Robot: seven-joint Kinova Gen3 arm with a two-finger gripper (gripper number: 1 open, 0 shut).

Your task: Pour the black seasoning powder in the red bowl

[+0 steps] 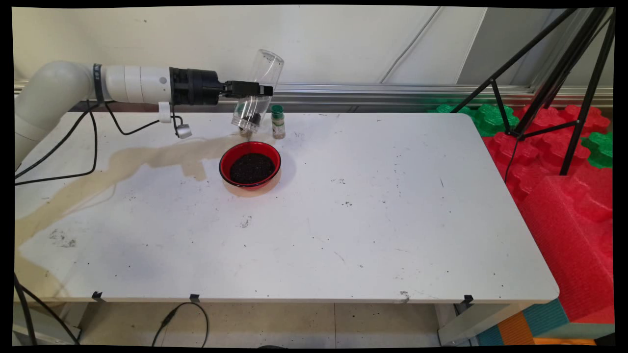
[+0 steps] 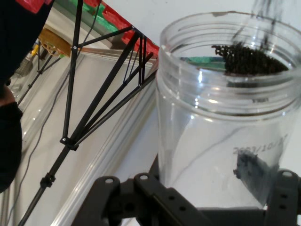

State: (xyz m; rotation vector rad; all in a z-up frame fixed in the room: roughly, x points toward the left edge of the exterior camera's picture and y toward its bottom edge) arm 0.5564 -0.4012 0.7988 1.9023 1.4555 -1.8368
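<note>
My gripper (image 1: 256,89) is shut on a clear plastic jar (image 1: 265,67), gripping it across its middle. The jar is tilted with its mouth down, just behind a red bowl (image 1: 222,165) that holds dark grains (image 1: 251,168). Some dark grains (image 1: 254,119) remain near the jar's mouth. In the hand view the jar (image 2: 211,141) fills the right side between the gripper (image 2: 211,200) linkage, with grains (image 2: 249,59) piled at its rim. A small spice bottle (image 1: 278,122) with a green cap stands upright beside the jar's mouth.
The arm's brownish shadow runs across the table's left part. Black cables (image 1: 93,147) hang from the arm. A black tripod (image 1: 544,73) and red and green foam blocks (image 1: 564,166) stand off the table's right edge. Dark specks (image 1: 346,202) dot the table.
</note>
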